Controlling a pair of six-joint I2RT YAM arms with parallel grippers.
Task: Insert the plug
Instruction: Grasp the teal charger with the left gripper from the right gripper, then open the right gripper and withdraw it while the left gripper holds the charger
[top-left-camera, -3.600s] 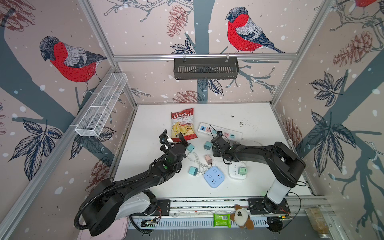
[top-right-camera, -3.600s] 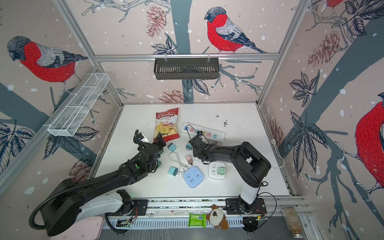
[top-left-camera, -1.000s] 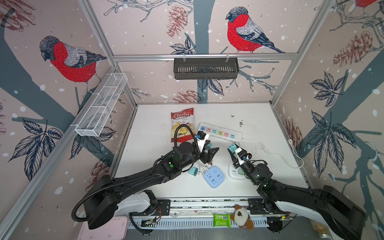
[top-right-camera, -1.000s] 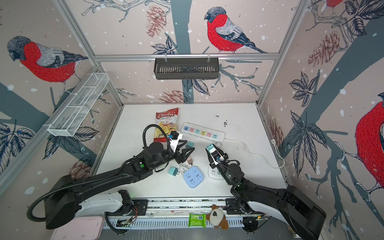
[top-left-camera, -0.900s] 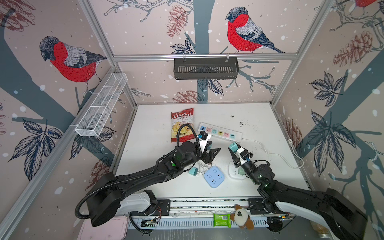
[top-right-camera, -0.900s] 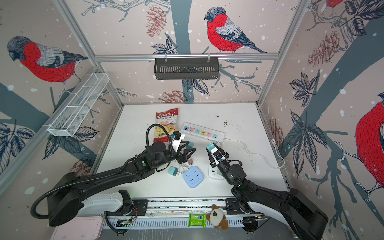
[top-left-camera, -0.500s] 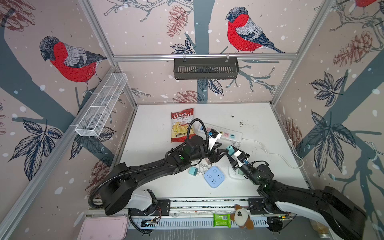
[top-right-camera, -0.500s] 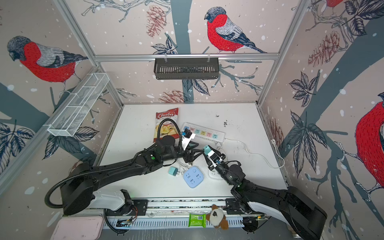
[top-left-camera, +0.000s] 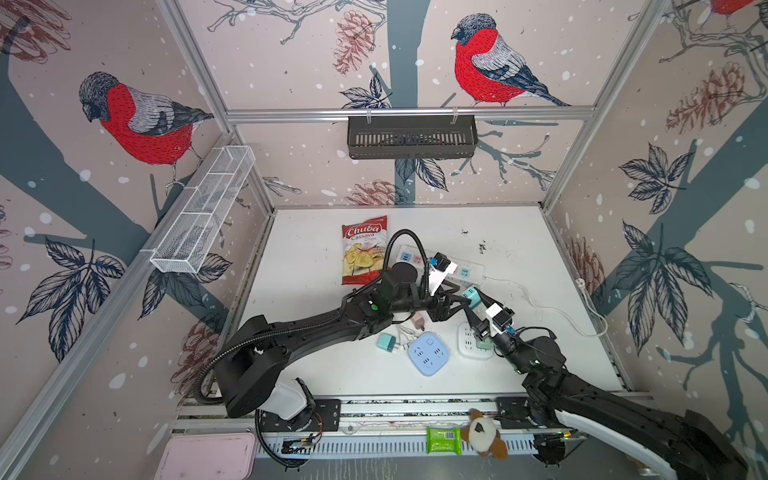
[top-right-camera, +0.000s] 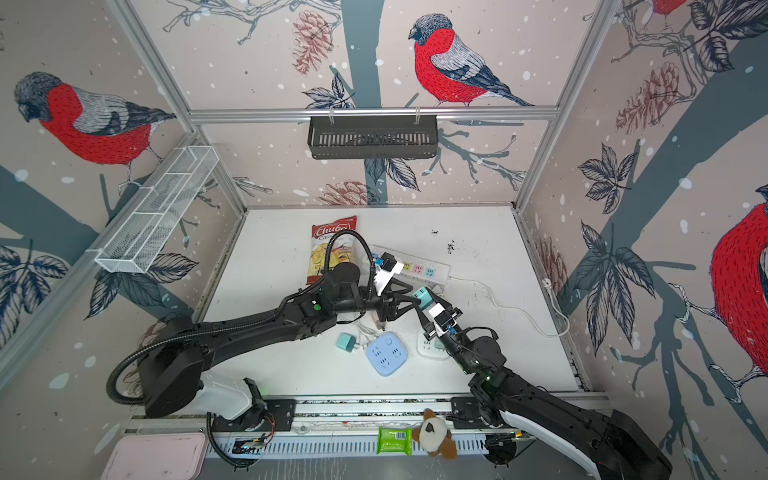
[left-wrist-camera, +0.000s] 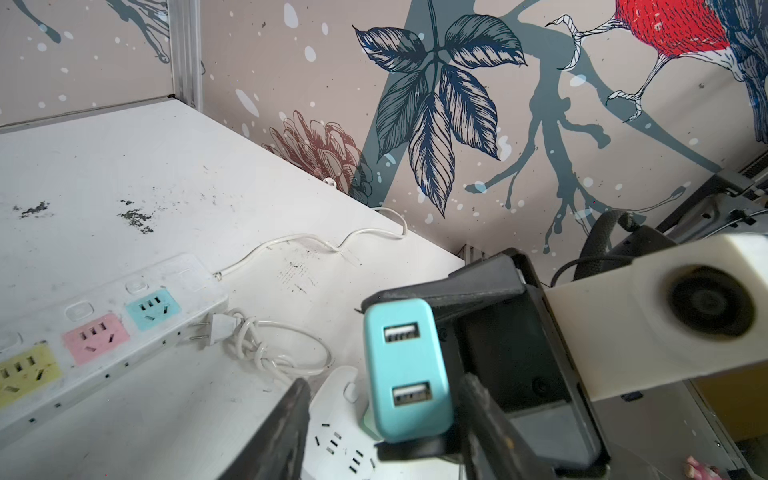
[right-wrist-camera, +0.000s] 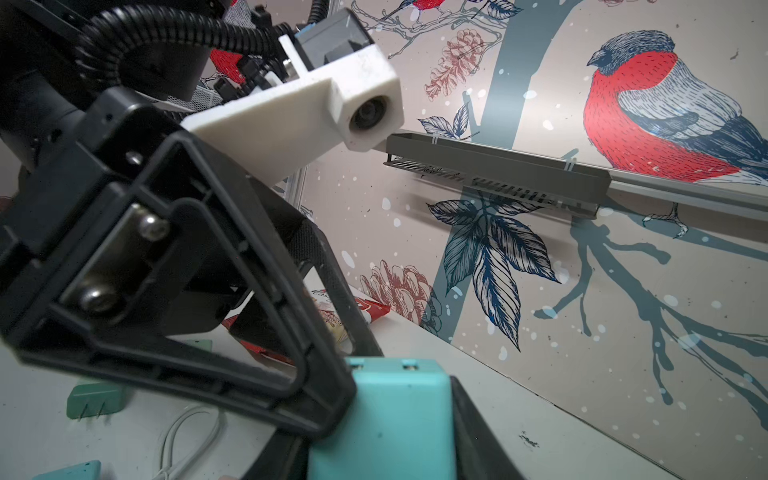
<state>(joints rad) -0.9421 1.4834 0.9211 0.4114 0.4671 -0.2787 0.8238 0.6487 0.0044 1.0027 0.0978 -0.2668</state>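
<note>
Left wrist view: teal plug pinched in right gripper, sits between spread left gripper jaws.

The white table bears a chip bag, power strip, blue socket block and seemingly a teal adapter.

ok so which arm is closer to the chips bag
Left. The left arm has its wrist beside the chips bag, at its near right corner. The right arm comes from the front right, with the right gripper holding the teal charger, farther from the bag.
</note>
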